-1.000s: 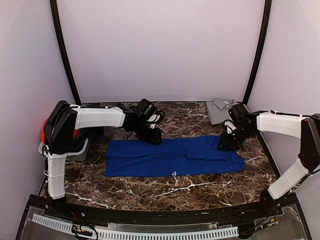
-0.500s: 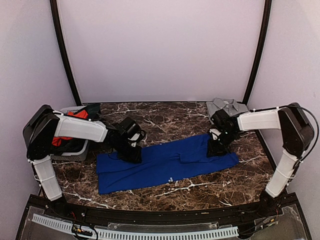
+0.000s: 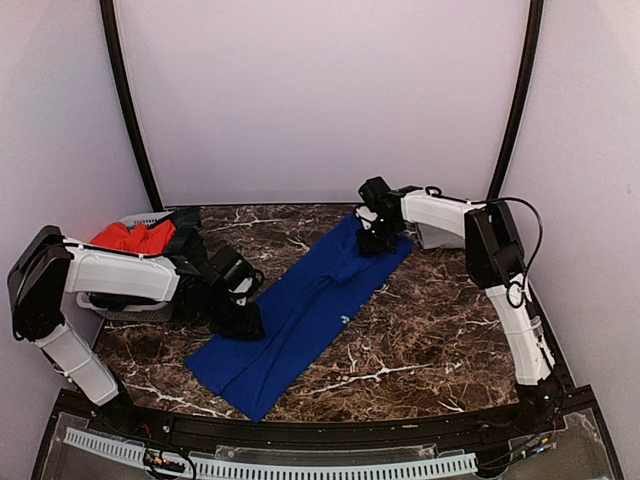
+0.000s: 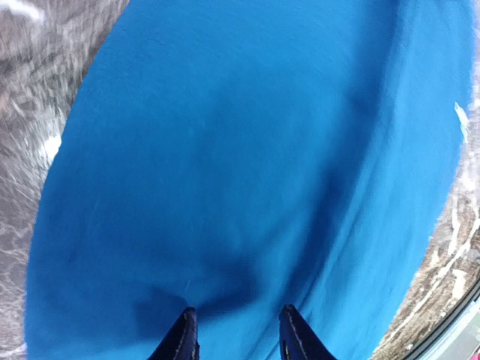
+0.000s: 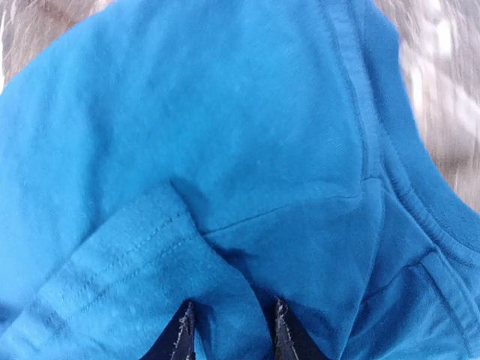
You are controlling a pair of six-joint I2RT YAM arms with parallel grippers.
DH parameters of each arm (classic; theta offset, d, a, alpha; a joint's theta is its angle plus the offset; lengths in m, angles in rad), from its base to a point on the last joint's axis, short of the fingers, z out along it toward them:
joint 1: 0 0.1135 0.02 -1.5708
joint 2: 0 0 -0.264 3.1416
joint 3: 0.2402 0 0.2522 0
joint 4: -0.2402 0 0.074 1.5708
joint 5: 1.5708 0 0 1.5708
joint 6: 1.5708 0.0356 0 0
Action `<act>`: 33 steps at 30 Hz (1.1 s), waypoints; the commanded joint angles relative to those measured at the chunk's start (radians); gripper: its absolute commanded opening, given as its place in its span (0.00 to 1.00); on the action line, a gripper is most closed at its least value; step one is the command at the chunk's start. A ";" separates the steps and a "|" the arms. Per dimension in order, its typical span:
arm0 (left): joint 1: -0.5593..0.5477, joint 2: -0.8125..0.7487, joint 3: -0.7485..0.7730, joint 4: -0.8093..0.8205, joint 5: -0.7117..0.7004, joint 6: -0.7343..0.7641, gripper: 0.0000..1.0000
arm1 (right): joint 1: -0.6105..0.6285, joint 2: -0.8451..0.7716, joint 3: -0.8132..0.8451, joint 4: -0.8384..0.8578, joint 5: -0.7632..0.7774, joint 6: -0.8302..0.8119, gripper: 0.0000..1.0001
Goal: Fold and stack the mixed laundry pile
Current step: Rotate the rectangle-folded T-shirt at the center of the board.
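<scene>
one royal-blue t-shirt [image 3: 300,312] lying diagonally, one red-orange garment [image 3: 130,238], one marble table [image 3: 430,335]

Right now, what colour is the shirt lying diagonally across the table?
The shirt is plain royal blue; the right wrist view shows it best.

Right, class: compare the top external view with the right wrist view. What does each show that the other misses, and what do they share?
Only the top external view: both arms, the left gripper, the whole blue T-shirt lying diagonally on the marble table, and a red-orange garment in the basket. Only the right wrist view: the sleeve hem stitching and collar seam. Both: the right gripper on the blue T-shirt.
</scene>
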 commanded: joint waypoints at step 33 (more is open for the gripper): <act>-0.233 0.267 0.266 -0.188 -0.107 0.294 0.22 | -0.030 0.064 0.093 0.001 -0.055 -0.028 0.28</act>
